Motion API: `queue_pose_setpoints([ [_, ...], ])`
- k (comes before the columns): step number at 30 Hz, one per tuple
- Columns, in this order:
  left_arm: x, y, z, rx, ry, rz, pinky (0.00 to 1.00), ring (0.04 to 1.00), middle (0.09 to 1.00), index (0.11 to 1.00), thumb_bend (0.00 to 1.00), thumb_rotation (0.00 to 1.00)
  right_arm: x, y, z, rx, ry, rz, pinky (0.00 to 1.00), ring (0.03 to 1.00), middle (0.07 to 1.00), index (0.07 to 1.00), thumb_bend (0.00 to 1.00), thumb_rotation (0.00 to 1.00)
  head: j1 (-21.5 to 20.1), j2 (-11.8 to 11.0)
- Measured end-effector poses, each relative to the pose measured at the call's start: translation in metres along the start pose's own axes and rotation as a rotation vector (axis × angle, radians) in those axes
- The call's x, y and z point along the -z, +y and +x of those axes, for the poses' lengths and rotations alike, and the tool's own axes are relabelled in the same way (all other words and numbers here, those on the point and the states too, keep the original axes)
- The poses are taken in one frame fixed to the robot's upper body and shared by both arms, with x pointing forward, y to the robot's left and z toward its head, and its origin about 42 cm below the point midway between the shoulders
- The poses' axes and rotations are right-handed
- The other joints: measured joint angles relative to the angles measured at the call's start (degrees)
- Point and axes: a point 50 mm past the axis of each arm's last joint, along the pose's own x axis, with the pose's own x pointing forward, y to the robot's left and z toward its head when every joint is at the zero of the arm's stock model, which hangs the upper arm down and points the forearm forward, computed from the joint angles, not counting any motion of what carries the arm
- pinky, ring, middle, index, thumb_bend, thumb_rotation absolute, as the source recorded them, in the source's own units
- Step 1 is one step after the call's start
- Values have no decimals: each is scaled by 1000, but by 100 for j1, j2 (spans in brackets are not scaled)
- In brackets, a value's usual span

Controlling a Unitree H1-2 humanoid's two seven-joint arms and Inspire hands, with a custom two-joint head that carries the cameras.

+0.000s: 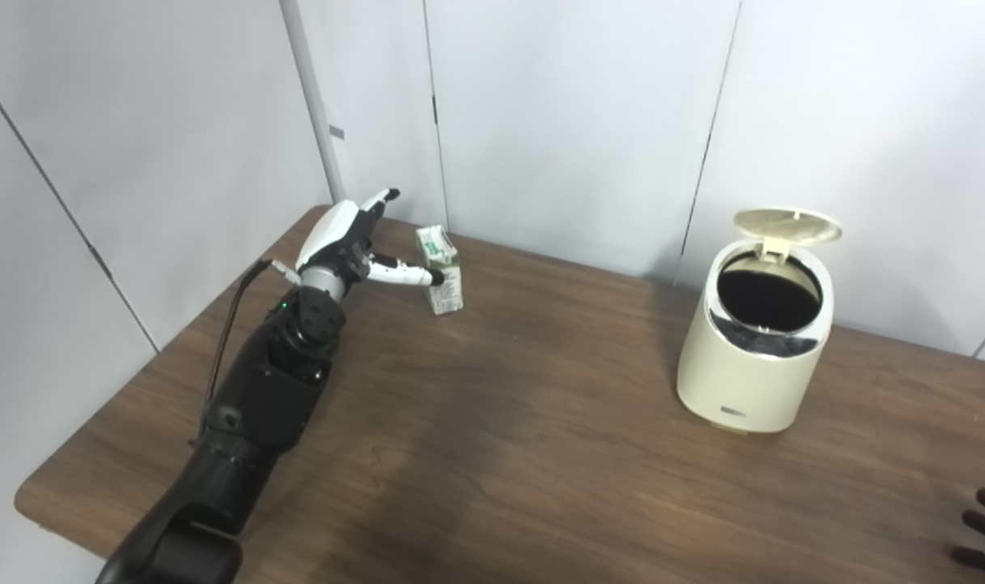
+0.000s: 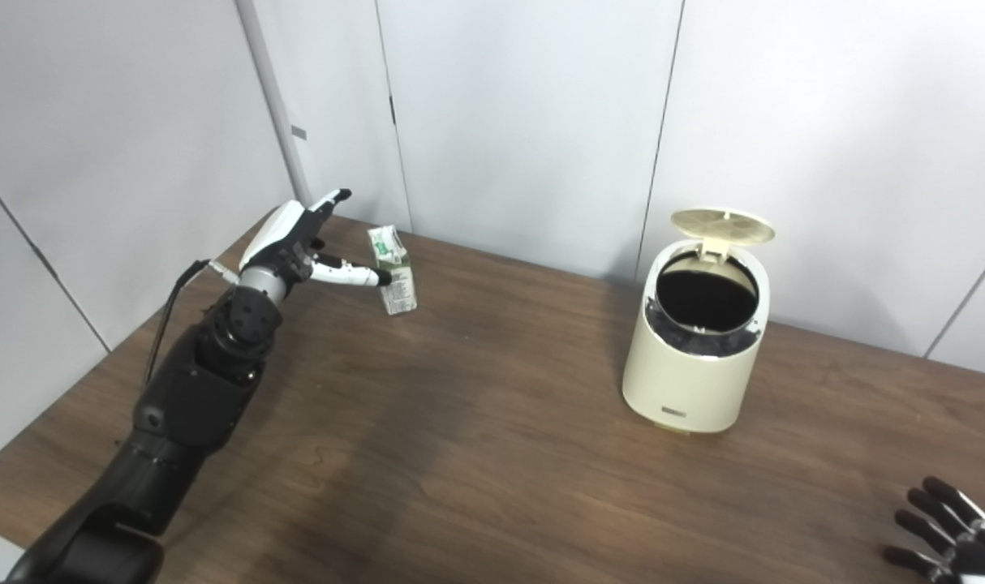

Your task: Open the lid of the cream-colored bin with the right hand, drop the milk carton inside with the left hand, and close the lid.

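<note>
From my feed the milk carton [image 1: 441, 269] has green-and-white print, too blurry to read. It's standing at the far left of the wood-grain table [image 1: 492, 454]. My left hand [image 1: 348, 239] is spread open, thumb tip right at the carton's side, not clamped. The round cream-colored bin [image 2: 691, 365] sits well off to the right, lid [image 2: 723, 226] flipped up, inside just black. Right hand [image 2: 951, 539] is cut off at the near right corner, fingers apart.
</note>
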Motion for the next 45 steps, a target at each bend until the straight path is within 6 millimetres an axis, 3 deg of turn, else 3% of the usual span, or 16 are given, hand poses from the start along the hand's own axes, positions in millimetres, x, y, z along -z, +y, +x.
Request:
queue_pose_setpoints([
  [9, -15, -9, 12, 50, 15, 41, 832, 980, 992, 1000, 1000, 245, 1, 1, 0, -3, -5, -1, 599, 774, 801, 804, 912, 831, 0, 0],
  [19, -23, -7, 28, 92, 49, 151, 760, 914, 932, 955, 1000, 279, 3, 3, 0, -9, -18, -16, 608, 788, 813, 822, 922, 860, -61, -26],
  [31, -16, -12, 34, 156, 96, 198, 822, 915, 896, 856, 953, 194, 3, 5, 0, -11, -29, -41, 606, 785, 813, 813, 898, 891, -97, -26],
  [36, -18, -12, 35, 159, 94, 187, 642, 759, 814, 830, 931, 139, 3, 5, -1, -14, -30, -42, 618, 794, 819, 814, 890, 892, -123, -18],
  [45, -17, -15, 38, 182, 103, 155, 570, 642, 695, 740, 851, 39, 3, 6, -1, -14, -30, -39, 628, 799, 821, 816, 869, 886, -176, -26],
])
